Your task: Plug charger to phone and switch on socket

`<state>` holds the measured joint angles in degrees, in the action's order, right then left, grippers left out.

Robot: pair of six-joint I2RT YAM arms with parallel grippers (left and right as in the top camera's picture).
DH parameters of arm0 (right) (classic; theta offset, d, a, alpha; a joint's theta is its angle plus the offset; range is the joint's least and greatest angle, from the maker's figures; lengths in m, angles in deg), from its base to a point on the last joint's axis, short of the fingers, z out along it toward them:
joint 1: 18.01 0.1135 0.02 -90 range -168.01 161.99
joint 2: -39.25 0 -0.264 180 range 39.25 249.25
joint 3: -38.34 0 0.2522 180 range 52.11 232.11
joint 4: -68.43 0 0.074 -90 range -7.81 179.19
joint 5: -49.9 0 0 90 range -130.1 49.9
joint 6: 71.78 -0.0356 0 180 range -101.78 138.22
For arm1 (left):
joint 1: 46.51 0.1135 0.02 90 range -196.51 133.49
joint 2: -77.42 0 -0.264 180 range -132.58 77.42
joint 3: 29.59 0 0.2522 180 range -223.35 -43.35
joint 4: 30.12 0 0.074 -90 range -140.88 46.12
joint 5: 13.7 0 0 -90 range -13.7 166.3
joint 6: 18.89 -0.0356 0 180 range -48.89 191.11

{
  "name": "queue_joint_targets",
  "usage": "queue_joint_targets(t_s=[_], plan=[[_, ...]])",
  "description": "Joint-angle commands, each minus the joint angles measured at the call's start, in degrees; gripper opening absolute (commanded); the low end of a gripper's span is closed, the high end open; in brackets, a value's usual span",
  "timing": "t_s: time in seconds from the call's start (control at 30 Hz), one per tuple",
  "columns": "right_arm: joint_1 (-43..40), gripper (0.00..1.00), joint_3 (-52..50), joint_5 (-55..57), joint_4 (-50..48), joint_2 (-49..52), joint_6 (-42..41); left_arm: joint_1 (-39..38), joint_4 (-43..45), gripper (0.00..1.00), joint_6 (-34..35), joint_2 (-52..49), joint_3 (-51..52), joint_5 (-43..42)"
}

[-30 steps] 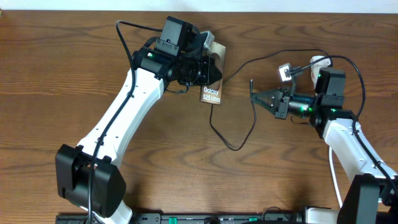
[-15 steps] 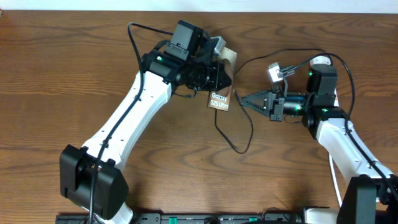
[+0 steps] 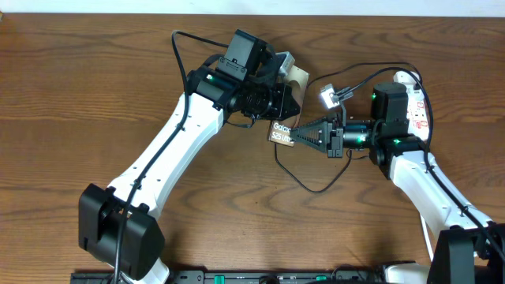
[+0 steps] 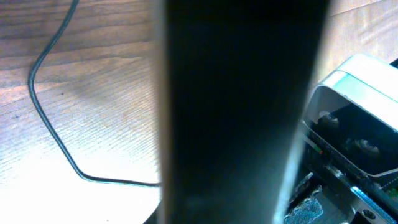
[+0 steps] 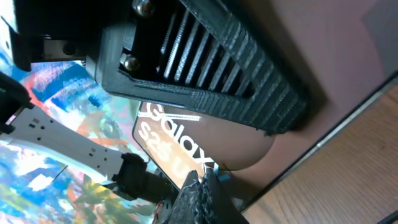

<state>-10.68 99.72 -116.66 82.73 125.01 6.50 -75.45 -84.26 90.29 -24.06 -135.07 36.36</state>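
Clamped in the left jaws over the bench (image 3: 71,71): the phone (image 3: 281,131), white lettering facing up. Just right of the phone, the right jaws pinched narrow on the charger (image 3: 317,188), tips at the phone's lower edge, cable looping below the phone. Well right of the phone, the socket (image 3: 420,102) on the bench.

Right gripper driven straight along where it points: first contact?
Likely the flat dark brown Galaxy-lettered phone held in the left gripper. The right gripper, pinching the thin black charger cable, points at its lower edge; depth unclear.
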Motion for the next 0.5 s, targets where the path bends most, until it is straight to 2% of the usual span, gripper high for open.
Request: queue_joint_targets(t_s=[0.0,0.03,0.13,0.2,0.33,0.47], plan=[[1.22,0.02,0.07,5.75,0.50,-0.46,-0.44,-0.11,0.87,0.07,0.00,2.23,-1.11,-3.26],[1.22,0.06,0.07,6.43,0.55,-0.46,-0.46,0.22,0.79,0.07,0.00,2.23,-1.11,-2.34],[1.22,0.30,0.07,9.05,0.52,-0.46,-1.86,1.49,0.59,0.07,0.02,2.23,-1.11,-1.40],[1.22,0.34,0.07,10.34,0.50,-0.46,-2.91,2.25,0.63,0.07,0.22,2.23,-1.11,-1.42],[1.22,0.51,0.37,10.54,0.52,-0.48,-3.02,3.23,0.59,0.07,0.42,2.23,-1.11,-1.42],[0.85,0.56,2.14,13.99,3.37,-0.48,-2.69,3.85,0.61,0.07,0.42,2.23,-1.11,-1.38]])
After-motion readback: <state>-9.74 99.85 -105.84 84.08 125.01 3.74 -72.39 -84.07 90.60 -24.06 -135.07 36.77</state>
